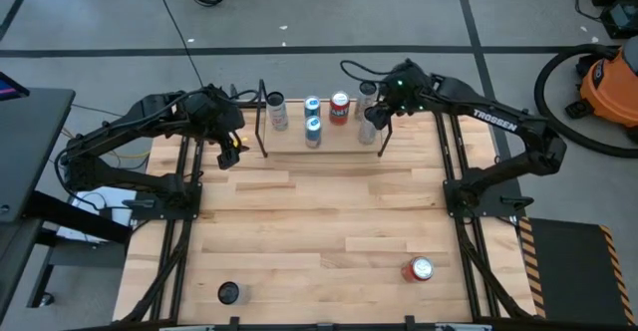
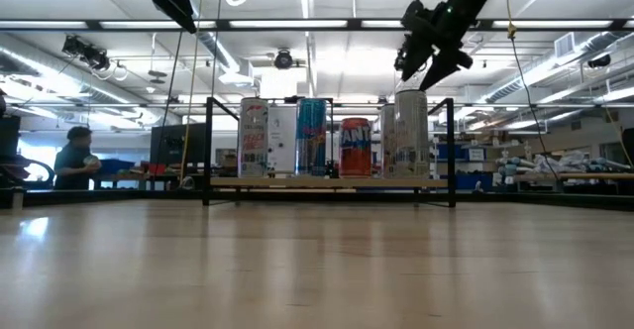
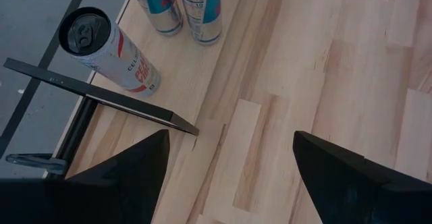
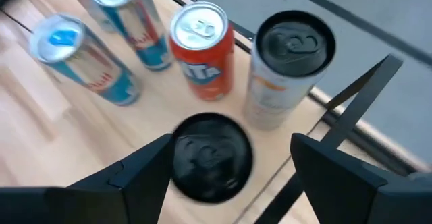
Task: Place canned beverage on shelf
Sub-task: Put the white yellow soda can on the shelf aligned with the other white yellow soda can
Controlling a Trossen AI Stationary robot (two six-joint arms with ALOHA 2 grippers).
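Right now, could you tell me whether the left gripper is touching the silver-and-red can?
Apart. The left wrist view shows the shelf's black end frame and bare wood between the left gripper and the silver-and-red can.

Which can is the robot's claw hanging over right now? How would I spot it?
Find the low wooden shelf at the table's far edge, then go to its right end, where the right gripper hangs open. The can right beneath it has a black top and stands nearer the table's middle than the other black-topped can.

An orange shop vacuum (image 1: 610,80) stands beside the table; a person (image 2: 74,159) sits beyond.
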